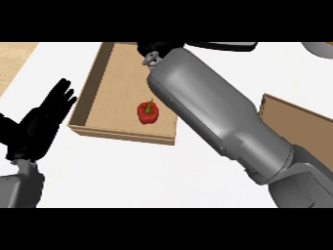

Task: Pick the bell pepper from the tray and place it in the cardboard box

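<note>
On the white counter point(161, 171), one bell pepper point(148, 113) is lying inside one shallow cardboard box point(91, 93), near the box's near wall and toward its right side. The pepper is red with a green stem, and nothing is touching it. Count of items: one pepper, one box holding it, and one further brown cardboard piece point(299, 117) showing at the right, partly hidden behind the forearm; I cannot tell what sort of container that is or whether anything is sitting in it. At the far right corner, one round grey-rimmed object point(327, 50) is showing only in part, too cut off to identify. A tan wood surface point(3, 63) is lying at the far left.

The right forearm point(219, 112) is stretching diagonally from the near right across the box's right edge to its far end. The right hand point(155, 50) is showing only as a dark shape at the far edge of the box; its fingers are not readable, so I cannot tell whether it is released, clenched or grasping anything.

The left hand point(35, 127) is resting at the near left of the box, released, fingers straight and spread, holding nothing, apart from the box wall.
</note>
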Robot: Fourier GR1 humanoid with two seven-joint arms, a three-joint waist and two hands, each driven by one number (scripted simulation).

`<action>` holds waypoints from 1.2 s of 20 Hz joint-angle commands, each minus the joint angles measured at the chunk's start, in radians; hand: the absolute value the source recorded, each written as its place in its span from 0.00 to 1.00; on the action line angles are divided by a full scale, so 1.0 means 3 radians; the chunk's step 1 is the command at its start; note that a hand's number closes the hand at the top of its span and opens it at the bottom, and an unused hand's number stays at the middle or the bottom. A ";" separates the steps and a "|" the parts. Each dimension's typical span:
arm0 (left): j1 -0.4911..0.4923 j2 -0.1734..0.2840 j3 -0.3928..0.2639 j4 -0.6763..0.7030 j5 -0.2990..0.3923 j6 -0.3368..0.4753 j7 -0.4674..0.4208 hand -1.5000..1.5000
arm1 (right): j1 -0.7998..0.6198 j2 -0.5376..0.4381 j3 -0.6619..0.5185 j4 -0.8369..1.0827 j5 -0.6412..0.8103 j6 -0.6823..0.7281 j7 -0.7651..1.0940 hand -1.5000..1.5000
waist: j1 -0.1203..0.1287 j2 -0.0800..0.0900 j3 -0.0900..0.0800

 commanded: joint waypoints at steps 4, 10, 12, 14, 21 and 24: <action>0.0101 -0.0051 0.0011 0.0021 0.0024 -0.0018 -0.0107 0.50 | 0.0383 0.0041 -0.0078 0.0228 -0.0398 -0.0548 0.0661 1.00 | -0.0021 0.0004 0.0002; 0.0078 0.0013 0.0020 -0.0073 0.0065 -0.0061 0.0003 0.50 | 0.0706 0.0040 0.0222 0.0089 -0.0777 -0.1026 0.0411 0.00 | 0.0015 -0.0008 0.0008; -0.0004 0.0018 0.0040 0.0085 0.0001 -0.0028 -0.0075 0.50 | 0.0616 0.0041 0.0294 0.0055 -0.0796 -0.1149 0.0401 0.00 | -0.0033 0.0005 0.0006; 0.0100 -0.0018 0.0041 -0.0065 0.0030 0.0009 -0.0030 0.50 | 0.0656 0.0041 0.0356 0.0002 -0.0643 -0.1467 0.0356 0.00 | -0.0046 -0.0023 0.0009; 0.0148 0.0018 0.0122 -0.0019 0.0013 0.0060 -0.0027 0.50 | 0.0563 0.0040 -0.0072 -0.0209 -0.0247 -0.2540 0.0345 0.00 | -0.0250 -0.0072 0.0015; 0.0091 0.0107 0.0252 0.0003 0.0098 0.0047 0.0019 0.50 | 0.0750 0.0040 -0.0058 -0.0352 -0.0156 -0.2891 0.0389 0.00 | -0.0299 -0.0093 0.0014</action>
